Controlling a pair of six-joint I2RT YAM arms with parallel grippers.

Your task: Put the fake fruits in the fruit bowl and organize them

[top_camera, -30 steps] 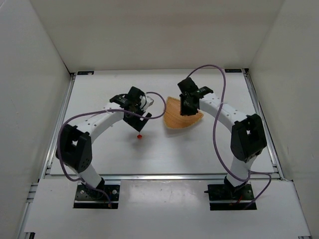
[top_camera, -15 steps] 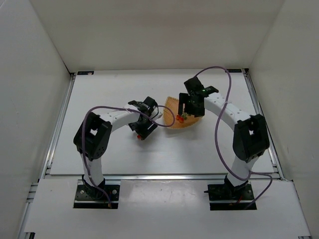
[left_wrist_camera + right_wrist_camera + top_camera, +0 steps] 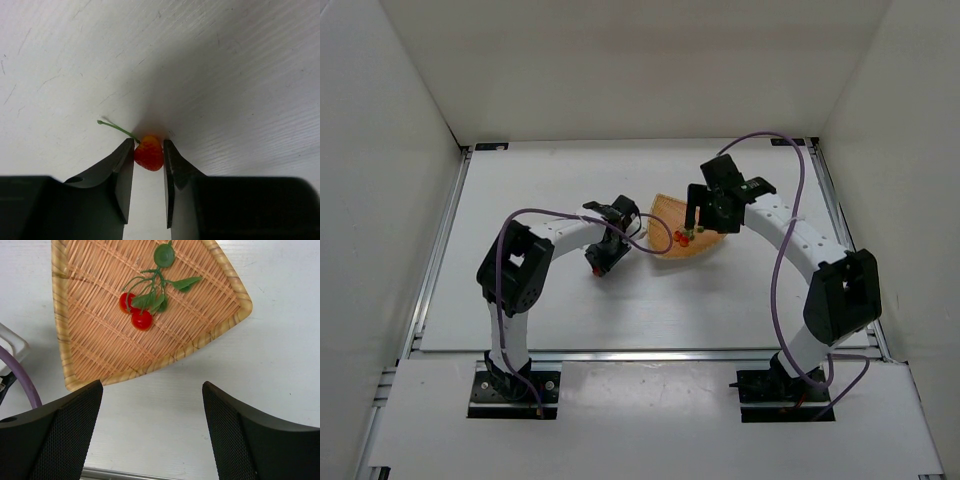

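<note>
The left jaws were pressed against both sides of a lone cherry (image 3: 148, 153) lying on the worktop (image 3: 225, 60), its green stem trailing aside. The fruit bowl (image 3: 64, 340), near on the right, already held a leafy cherry sprig (image 3: 142, 319), and the right jaws hung wide apart over its near rim. The pick-up seemed in hand. Next would call for a lift without slipping, then a short carry over the rim.

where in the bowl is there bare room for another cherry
Right wrist view: bare weave along the fruit bowl's left rim down to its lower-left corner, and the strip between the cherry cluster and the lower-right rim. Crowded: the upper middle, where the cluster lies. Left gripper grips the loose cherry.
</note>
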